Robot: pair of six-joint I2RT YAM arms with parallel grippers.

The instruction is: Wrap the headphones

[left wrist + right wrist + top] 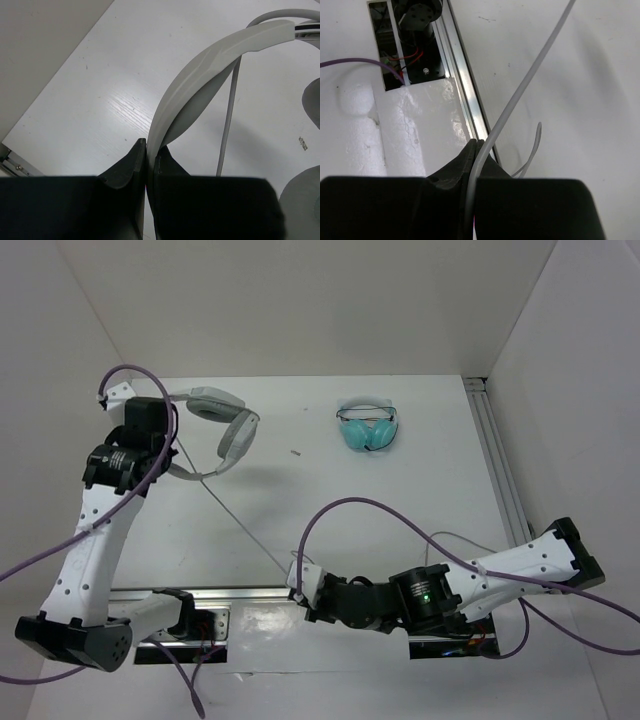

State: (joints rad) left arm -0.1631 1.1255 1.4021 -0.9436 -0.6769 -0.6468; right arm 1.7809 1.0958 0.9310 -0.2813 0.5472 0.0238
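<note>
Light-grey headphones, thin straight cable

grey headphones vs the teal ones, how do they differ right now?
Size and colour: the grey headphones are larger and light grey; the teal headphones are smaller and turquoise.
Hold: the left gripper clamps the grey headphones' headband; the teal headphones lie untouched on the table.
Cable: the grey headphones trail a thin cable to the right gripper, shut on it; the teal headphones have a thin dark one wrapped around them.
Shared: both have a headband and two earcups.
</note>
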